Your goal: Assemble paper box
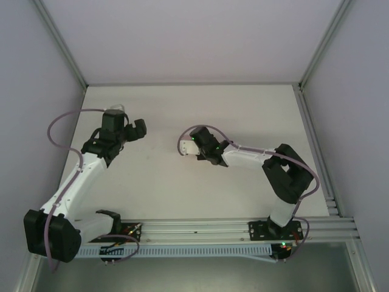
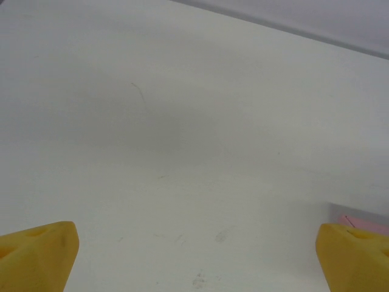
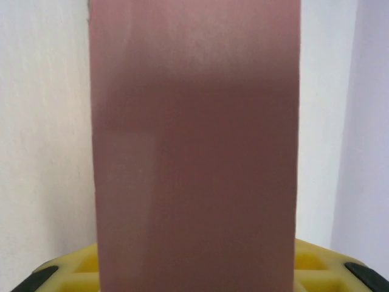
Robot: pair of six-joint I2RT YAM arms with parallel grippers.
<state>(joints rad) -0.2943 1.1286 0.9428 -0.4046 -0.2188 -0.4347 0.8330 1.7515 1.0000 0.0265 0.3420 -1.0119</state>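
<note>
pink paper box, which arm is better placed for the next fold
Likely right. The right arm has its jaws shut on the pink paper box; the left arm has its jaws open over the white table, apart from the box.

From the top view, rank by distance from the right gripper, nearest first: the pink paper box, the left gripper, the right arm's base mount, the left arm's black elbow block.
1. pink paper box, held in the right gripper.
2. left gripper, open, to its left.
3. right arm's base mount, near edge.
4. left arm's black elbow block, near-left corner.
</note>
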